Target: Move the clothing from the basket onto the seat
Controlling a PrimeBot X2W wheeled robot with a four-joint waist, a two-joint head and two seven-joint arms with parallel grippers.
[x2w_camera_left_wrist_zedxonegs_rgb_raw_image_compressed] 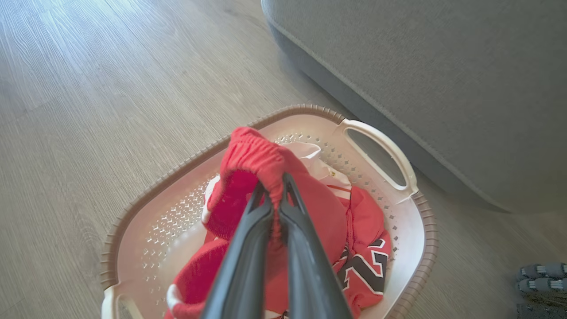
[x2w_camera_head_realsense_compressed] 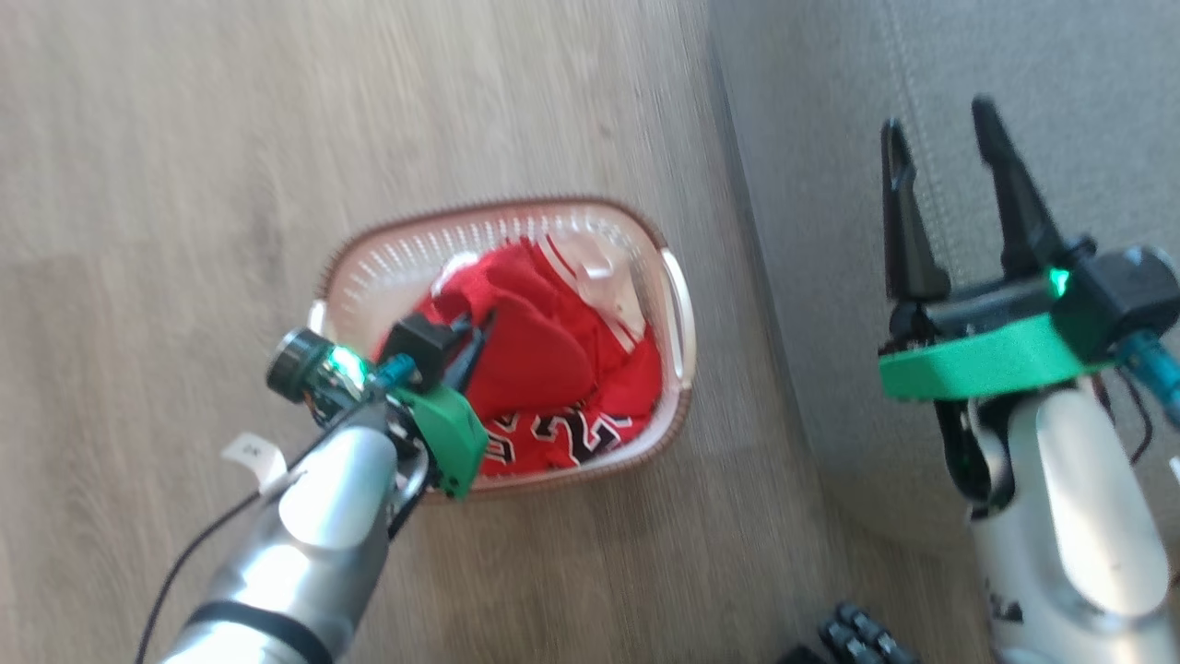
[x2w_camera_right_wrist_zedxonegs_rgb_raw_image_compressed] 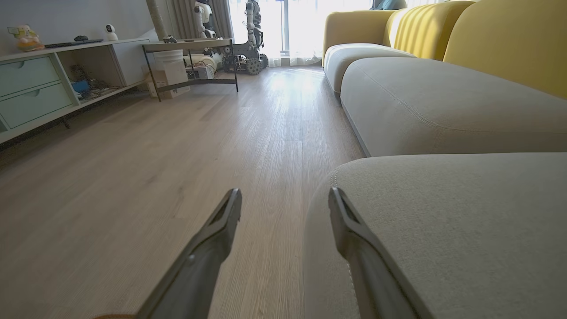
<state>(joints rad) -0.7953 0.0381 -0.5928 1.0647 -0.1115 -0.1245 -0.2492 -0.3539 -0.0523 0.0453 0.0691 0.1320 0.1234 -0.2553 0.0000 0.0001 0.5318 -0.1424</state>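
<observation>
L tool [x2w_camera_left_wrist_zedxonegs_rgb_raw_image_compressed: 272, 186] at 7 o'clock, clamped tight on red clothing [x2w_camera_left_wrist_zedxonegs_rgb_raw_image_compressed: 252, 155], a waistband fold held up. Rest, incl. numbered jersey [x2w_camera_left_wrist_zedxonegs_rgb_raw_image_compressed: 367, 266], lies in basket [x2w_camera_left_wrist_zedxonegs_rgb_raw_image_compressed: 177, 172] on wood floor [x2w_camera_head_realsense_compressed: 184, 138]. Seat [x2w_camera_head_realsense_compressed: 1014, 55] just beside basket at 3 o'clock. R tool [x2w_camera_head_realsense_compressed: 938, 120] above seat's edge, fingers wide apart, empty.

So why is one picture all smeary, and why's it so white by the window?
Head view: blurred all over, so the floor grain and the basket look soft. Left wrist view: sharp, even the gathered band of the clothing shows. Right wrist view: the far window is washed out white, with glare along the floor.
</observation>
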